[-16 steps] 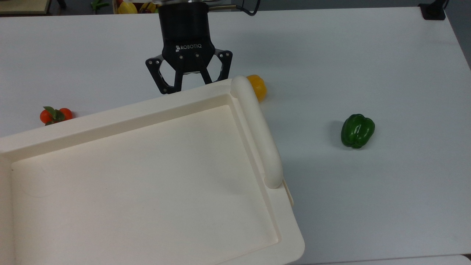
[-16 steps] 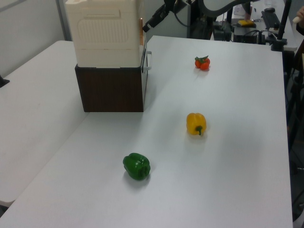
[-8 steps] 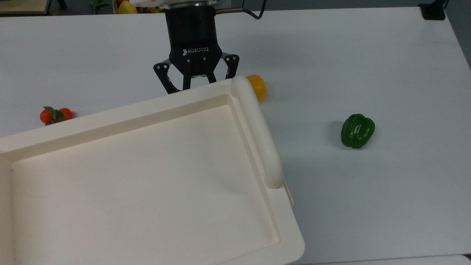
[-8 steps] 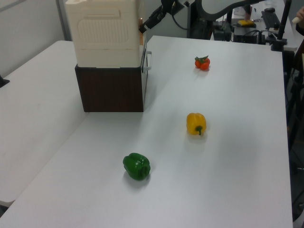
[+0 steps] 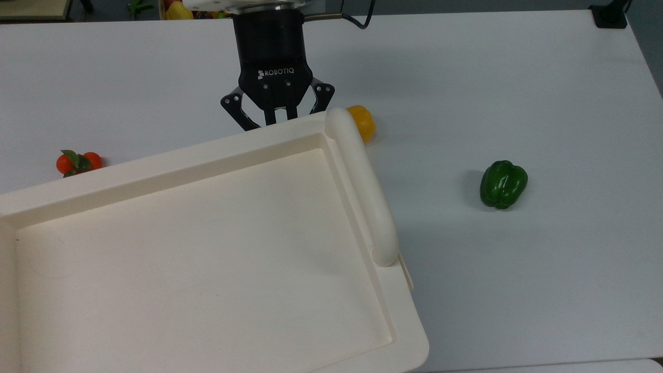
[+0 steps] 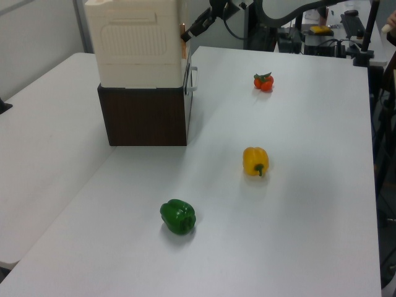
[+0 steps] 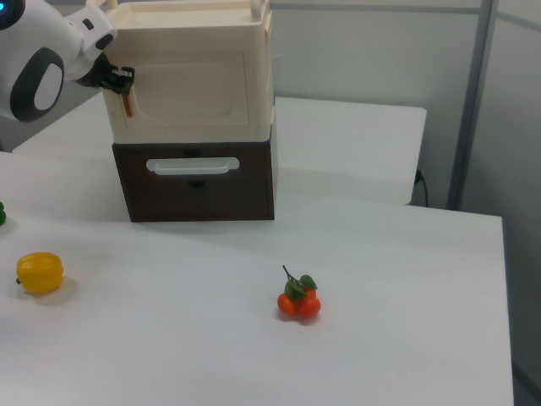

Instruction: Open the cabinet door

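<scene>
The cream cabinet stands on a dark brown drawer base (image 7: 199,182). Its cabinet door (image 7: 190,93) is the cream panel facing the right view and lies flat against the cabinet. A small brown handle stands at the door's edge at the right view's left. My black gripper (image 7: 123,83) sits at that edge, fingers drawn close together on it. In the top view the gripper (image 5: 277,117) reaches down behind the cabinet top's rim (image 5: 155,160), which hides the fingertips. In the left view the gripper (image 6: 188,35) meets the door's edge (image 6: 184,46).
A thick cream tube bar (image 5: 362,181) lies along the cabinet top. A yellow pepper (image 5: 363,122) sits close beside the cabinet, a green pepper (image 5: 502,184) farther out, and tomatoes (image 5: 77,162) on the other side. A white drawer handle (image 7: 188,166) is below the door.
The gripper has barely moved and is still at the door's edge. Its fingers have gone from half open to close together.
</scene>
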Tool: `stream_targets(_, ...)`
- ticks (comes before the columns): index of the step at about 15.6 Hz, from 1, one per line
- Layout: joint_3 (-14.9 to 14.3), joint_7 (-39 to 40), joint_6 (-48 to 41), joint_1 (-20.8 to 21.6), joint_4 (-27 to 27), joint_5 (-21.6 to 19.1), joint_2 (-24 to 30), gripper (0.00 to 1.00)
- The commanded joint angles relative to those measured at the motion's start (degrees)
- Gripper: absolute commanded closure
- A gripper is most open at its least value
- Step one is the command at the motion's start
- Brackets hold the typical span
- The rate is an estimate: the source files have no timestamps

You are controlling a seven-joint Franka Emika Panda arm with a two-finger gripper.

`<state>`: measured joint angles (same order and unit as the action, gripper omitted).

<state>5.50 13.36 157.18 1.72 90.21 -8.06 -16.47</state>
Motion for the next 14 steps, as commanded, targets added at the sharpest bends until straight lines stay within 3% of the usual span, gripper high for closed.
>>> stream_targets(1,0.13,1.14,1.90,-0.05,1.09,-0.29,0.12,1.00)
stream_targets(5,0.13,0.79,0.85,-0.31,6.63,-0.82,4.69,1.00)
stream_targets(10,0.04,0.70,-6.86,-2.16,7.43,-0.99,6.97,1.00)
stream_targets(11,0.04,0.53,-9.06,-2.42,7.43,-1.08,7.33,0.96)
stream_targets(12,0.04,0.44,-11.61,-2.69,7.43,-1.17,8.11,0.86)
stream_targets(14,-0.22,-0.17,-17.05,-3.91,7.35,-1.52,9.35,0.57)
